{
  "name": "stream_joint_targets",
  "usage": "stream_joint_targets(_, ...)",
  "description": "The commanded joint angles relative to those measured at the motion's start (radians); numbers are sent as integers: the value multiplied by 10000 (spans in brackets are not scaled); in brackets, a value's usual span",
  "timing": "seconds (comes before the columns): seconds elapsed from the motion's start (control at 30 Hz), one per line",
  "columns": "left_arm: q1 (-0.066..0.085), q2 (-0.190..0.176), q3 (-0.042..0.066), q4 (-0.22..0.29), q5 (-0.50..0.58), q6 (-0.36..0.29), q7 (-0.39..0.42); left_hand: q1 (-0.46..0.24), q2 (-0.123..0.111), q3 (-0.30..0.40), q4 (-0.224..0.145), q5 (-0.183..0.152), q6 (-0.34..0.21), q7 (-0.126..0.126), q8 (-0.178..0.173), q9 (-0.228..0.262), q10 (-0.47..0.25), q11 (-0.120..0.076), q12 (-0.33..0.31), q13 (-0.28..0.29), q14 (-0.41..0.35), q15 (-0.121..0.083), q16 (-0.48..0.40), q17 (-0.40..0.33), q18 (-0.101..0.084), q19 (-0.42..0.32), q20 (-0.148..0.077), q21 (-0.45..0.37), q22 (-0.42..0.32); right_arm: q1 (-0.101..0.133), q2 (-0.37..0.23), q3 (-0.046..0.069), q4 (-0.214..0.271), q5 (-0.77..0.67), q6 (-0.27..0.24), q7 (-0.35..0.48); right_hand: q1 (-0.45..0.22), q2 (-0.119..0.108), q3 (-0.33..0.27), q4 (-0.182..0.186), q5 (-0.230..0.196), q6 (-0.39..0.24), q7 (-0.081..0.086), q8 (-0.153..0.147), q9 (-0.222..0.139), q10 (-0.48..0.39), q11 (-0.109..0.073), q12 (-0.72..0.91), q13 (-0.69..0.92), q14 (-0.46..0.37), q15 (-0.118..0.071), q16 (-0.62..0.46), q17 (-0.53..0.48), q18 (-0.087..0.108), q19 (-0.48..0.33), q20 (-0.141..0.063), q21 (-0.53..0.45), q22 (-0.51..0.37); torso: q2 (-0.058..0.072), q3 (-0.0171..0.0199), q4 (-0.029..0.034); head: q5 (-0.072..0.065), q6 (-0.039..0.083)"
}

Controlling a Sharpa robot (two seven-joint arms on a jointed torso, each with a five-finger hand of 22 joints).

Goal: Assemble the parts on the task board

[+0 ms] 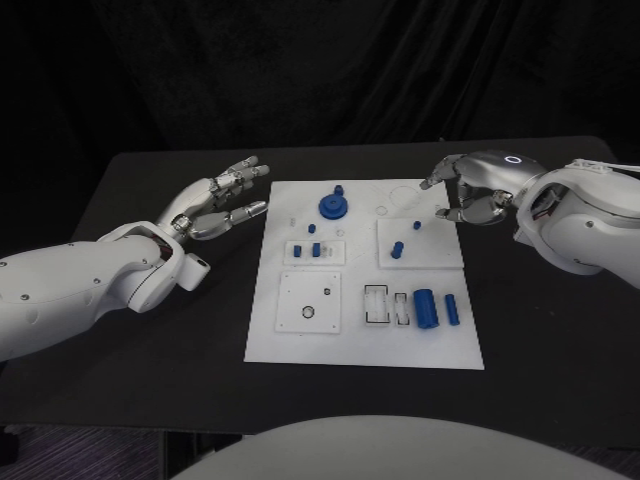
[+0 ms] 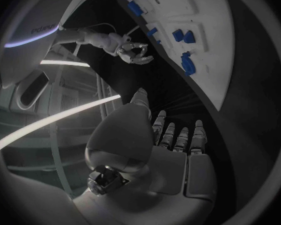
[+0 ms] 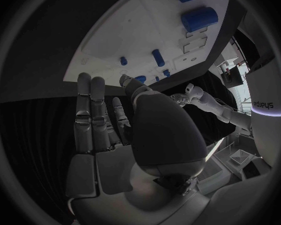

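Note:
The white task board [image 1: 300, 344] lies in the middle of the table. On it are blue parts: a round piece with a knob [image 1: 333, 206] at the far end, small pegs [image 1: 312, 249], an upright peg [image 1: 398, 250], a thick cylinder [image 1: 425, 306] and a thin bar [image 1: 451, 309]. My left hand [image 1: 222, 205] hovers just left of the board's far left corner, fingers spread and empty. My right hand [image 1: 469, 195] sits at the far right corner, fingers apart and loosely bent, holding nothing. The right wrist view shows its straight fingers [image 3: 90, 115] near the board [image 3: 134, 40].
Black table [image 1: 118, 340] surrounds the board, with bare surface on both sides and in front. Empty slots [image 1: 379, 303] and a plate with holes [image 1: 310, 298] are on the board's near half. A black curtain hangs behind the table.

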Motion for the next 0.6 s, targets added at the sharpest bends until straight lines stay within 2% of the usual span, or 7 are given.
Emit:
stream_joint_targets(0.03,-111,34,12,116,2123,1305,2158,-127,133,-242,5,-143,-590,-276,-68,-138,-43,-14,-124,-22,-14,-61,-35,-21,134,-139,-29,-86,-467,-157,-10,12,-57,-489,550,177,-16,122,-117,1,-18,104,-9,51,22,237,-41,153,-150,214,-36,159,-19,95,201,-31,95,49,-12,-175,227,-282,0)
stream_joint_targets(0.1,-153,19,12,191,2219,1439,2226,-159,160,-311,2,-185,-780,-351,-87,-170,-63,-9,-194,-34,-14,-61,-35,-21,134,-179,-30,-108,-712,-234,6,12,-119,-503,639,187,-37,170,-157,-1,64,168,-15,74,40,628,-105,334,-278,449,-72,359,34,99,379,-64,147,86,-13,-242,303,-412,0)
stream_joint_targets(0.13,-167,9,12,229,2250,1486,2249,-149,182,-328,-3,-159,-825,-383,-90,-177,-67,-5,-205,-36,-14,-67,-35,-21,132,-202,-28,-120,-823,-263,14,12,-148,-507,671,185,-58,184,-184,-2,83,225,-2,97,54,765,-134,379,-378,670,-80,647,230,99,486,-81,182,112,-18,-324,387,-518,0)
stream_joint_targets(0.37,-212,-80,12,492,2352,1650,2329,-39,241,-380,-12,27,-895,-396,-91,-185,-60,0,-214,-35,-14,-129,-35,-21,136,-285,-35,-162,-1263,-407,82,12,-344,-521,601,208,-40,238,-192,-76,433,462,58,179,108,1196,-206,487,-785,963,-115,1011,383,85,714,-129,271,211,-40,-507,504,-802,0)
stream_joint_targets(0.4,-215,-94,12,526,2358,1668,2330,-39,241,-380,-12,27,-895,-396,-91,-185,-60,0,-214,-35,-14,-129,-35,-21,136,-285,-35,-162,-1263,-422,92,12,-368,-522,564,220,-46,242,-190,-79,464,494,69,190,115,1239,-212,499,-821,988,-119,1042,395,77,742,-131,315,234,-55,-579,527,-850,0)
stream_joint_targets(0.53,-227,-147,13,670,2374,1753,2316,31,260,-407,-12,88,-947,-418,-96,-190,-48,54,-214,-34,-14,-107,-35,-21,134,-316,10,-177,-1435,-475,141,12,-453,-524,426,265,-66,257,-152,-116,688,625,100,221,142,1521,-254,582,-1026,1141,-130,1271,512,35,907,-149,603,383,-83,-712,556,-982,0)
stream_joint_targets(0.6,-232,-164,13,714,2378,1788,2303,58,275,-412,-13,111,-963,-414,-97,-191,-43,81,-210,-33,-14,-94,-35,-21,136,-318,23,-176,-1441,-500,160,12,-483,-524,375,282,-103,266,-135,-110,722,667,118,225,151,1723,-283,652,-1096,1211,-128,1369,562,11,990,-152,769,459,-90,-740,567,-1033,0)
